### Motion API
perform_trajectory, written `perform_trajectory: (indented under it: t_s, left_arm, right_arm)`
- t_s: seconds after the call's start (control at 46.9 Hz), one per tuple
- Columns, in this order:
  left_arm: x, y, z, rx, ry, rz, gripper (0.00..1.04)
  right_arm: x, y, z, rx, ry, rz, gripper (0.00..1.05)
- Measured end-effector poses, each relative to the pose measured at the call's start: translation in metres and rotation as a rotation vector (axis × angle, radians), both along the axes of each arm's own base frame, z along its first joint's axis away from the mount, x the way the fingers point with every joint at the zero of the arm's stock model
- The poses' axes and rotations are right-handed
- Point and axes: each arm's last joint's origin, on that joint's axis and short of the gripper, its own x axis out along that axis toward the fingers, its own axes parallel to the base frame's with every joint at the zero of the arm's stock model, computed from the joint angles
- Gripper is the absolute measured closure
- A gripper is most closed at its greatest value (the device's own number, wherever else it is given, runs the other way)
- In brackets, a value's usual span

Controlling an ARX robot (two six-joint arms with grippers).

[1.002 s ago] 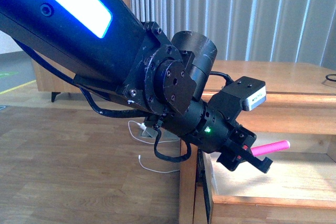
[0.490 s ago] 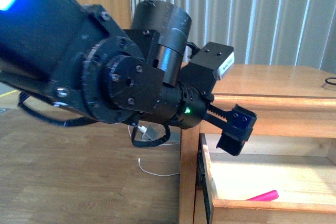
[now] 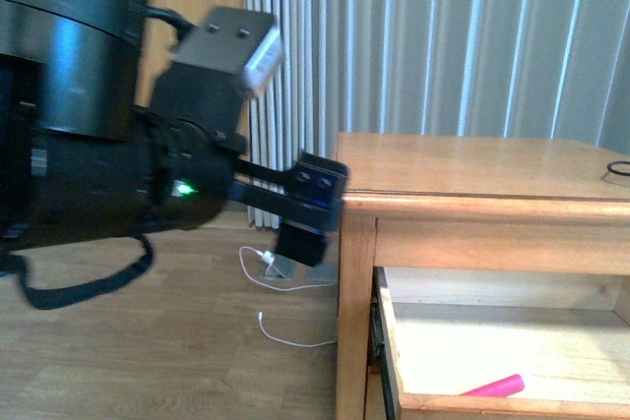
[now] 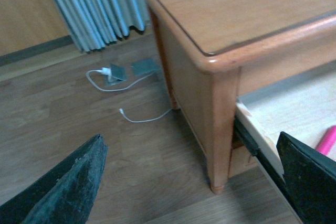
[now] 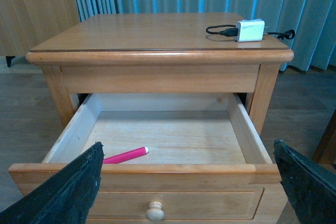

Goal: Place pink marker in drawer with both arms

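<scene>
While only right wrist view shows knob (image 5: 155,212), pink marker (image 5: 126,155) in drawer (image 5: 73,132), left pincer (image 3: 310,211) and right pincer (image 5: 188,153) gaping, empty

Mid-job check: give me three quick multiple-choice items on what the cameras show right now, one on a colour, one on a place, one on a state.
1. The charger on the tabletop is: A black, B white, C pink.
2. The pink marker lies: A on the tabletop, B on the room floor, C inside the drawer.
3. The drawer is: A shut, B pulled open, C taken out of the table.

Answers:
1 B, the block shows white in the right wrist view.
2 C, it rests on the pale drawer bottom near the front.
3 B, its interior is exposed below the tabletop.
</scene>
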Motion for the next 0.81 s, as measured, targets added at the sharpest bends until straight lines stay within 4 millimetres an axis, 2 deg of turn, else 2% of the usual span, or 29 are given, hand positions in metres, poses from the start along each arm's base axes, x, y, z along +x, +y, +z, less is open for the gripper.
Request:
perform_trajectory:
  t_s: [0.171, 0.405, 0.618, 0.81]
  left_arm:
    - [-0.046, 0.039, 0.007, -0.073, -0.05, 0.135, 0.06]
    - [-0.104, 0.077, -0.013, -0.111, -0.029, 0.309, 0.06]
    - [-0.139, 0.092, -0.024, -0.17, -0.058, 0.431, 0.06]
    - [-0.157, 0.105, -0.036, -0.284, -0.086, 0.532, 0.06]
  right_arm:
    - [0.0, 0.0, 0.0, 0.0, 0.0, 0.0, 0.08]
    - [0.0, 0.0, 0.0, 0.0, 0.0, 0.0, 0.08]
    - [0.0, 0.0, 0.0, 0.0, 0.0, 0.0, 0.08]
    - [0.0, 0.0, 0.0, 0.0, 0.0, 0.0, 0.08]
